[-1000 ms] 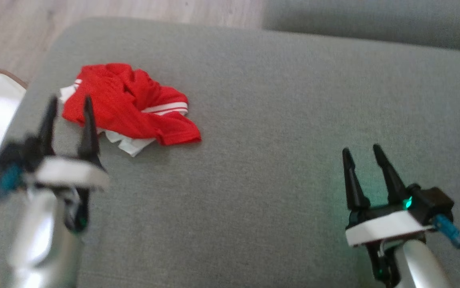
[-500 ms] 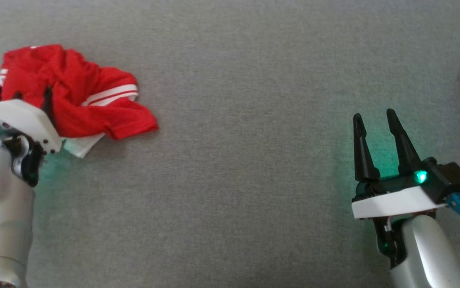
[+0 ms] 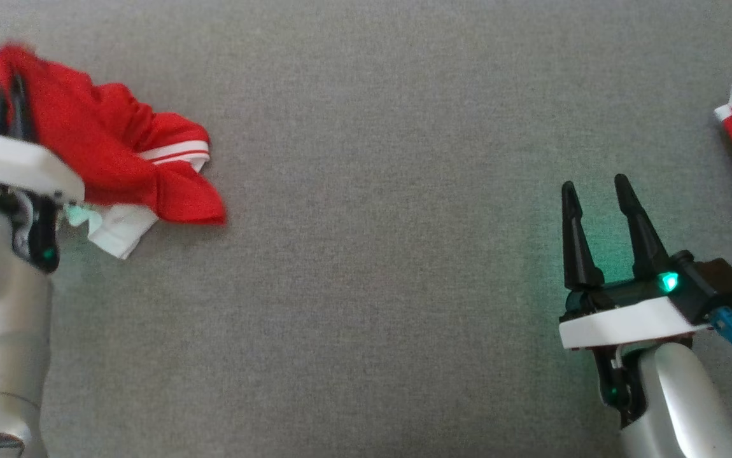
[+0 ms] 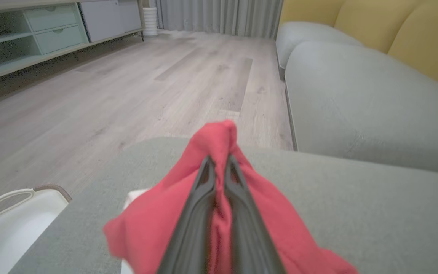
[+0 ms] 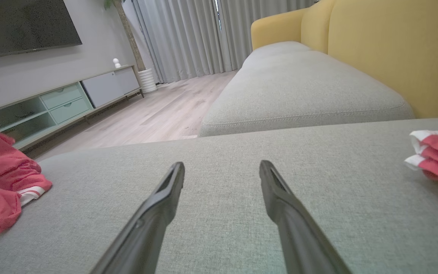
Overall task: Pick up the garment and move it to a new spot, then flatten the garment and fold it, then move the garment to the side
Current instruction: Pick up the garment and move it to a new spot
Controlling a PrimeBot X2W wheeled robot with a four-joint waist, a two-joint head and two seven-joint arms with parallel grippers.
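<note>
Left pincer [image 4: 219, 161] is clamping a peak of the crumpled red white-striped garment [image 3: 118, 159] at the left end of the grey fabric sofa seat [image 3: 372, 286]. Right pincer [image 3: 595, 184] is hovering agape, empty. Pick-up seems underway; next move is calling for lifting clear, carrying centreward.

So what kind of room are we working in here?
Most likely a home living room: a grey sofa with yellow backrest, a TV above a low cabinet, and wood flooring.
</note>
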